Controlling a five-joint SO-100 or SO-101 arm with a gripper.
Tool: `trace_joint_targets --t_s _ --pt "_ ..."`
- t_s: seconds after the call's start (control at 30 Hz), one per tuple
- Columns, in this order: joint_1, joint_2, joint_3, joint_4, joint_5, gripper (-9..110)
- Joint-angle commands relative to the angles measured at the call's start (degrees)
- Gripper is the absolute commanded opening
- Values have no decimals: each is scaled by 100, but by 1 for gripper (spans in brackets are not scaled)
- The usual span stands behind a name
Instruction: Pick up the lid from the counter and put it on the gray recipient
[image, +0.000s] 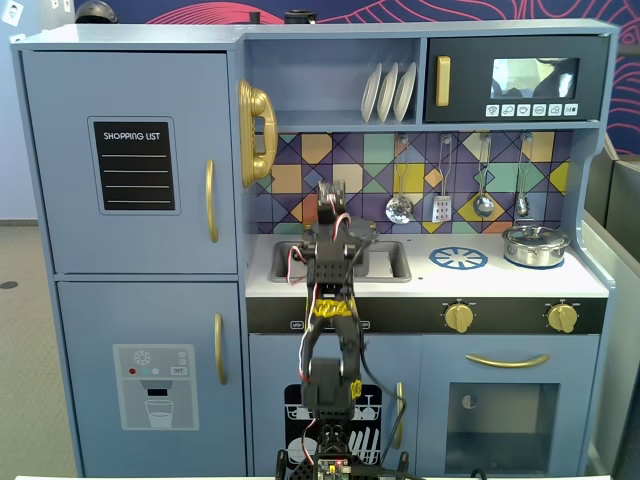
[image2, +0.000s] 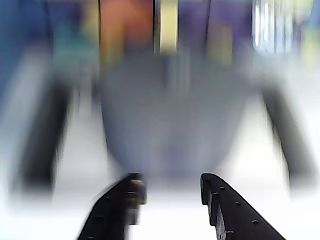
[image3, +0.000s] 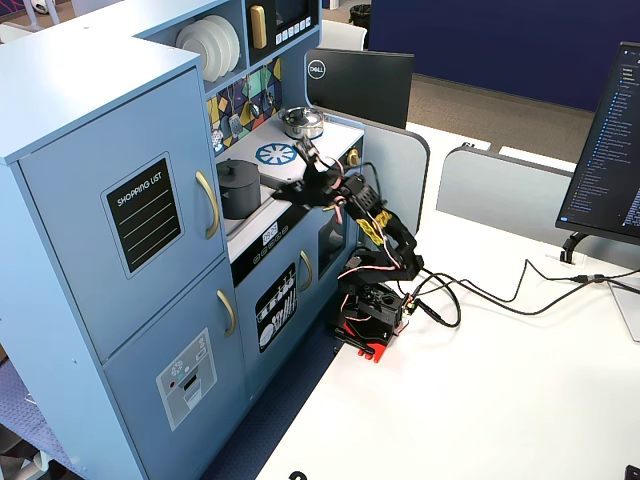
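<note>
The gray recipient (image3: 238, 192) is a dark gray pot standing in the counter's sink area. The lid (image3: 237, 167) appears to lie on top of it, its small knob up. In the wrist view the pot is a big blurred gray shape (image2: 175, 115) straight ahead of the jaws. My gripper (image2: 171, 181) is open and empty, its fingertips (image2: 212, 187) a short way from the pot. In a fixed view the gripper (image3: 283, 191) sits just to the right of the pot at counter height. In the front fixed view my arm (image: 330, 270) hides the pot and lid.
A shiny silver pot (image: 535, 245) with its own lid stands at the counter's right end, and a blue-white burner print (image: 458, 258) lies between it and the sink. Utensils (image: 400, 208) hang on the back wall. A monitor (image3: 360, 85) stands behind the kitchen.
</note>
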Motion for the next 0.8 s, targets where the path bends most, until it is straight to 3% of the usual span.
trace_joint_targets --t_s 0.0,0.37,0.6,0.77 --pt "202 501 914 773 211 0" --pt "-272 1345 5309 -325 1318 0" --pt "-369 2101 5968 1204 1521 1" --pt "-132 2681 5968 2522 650 2"
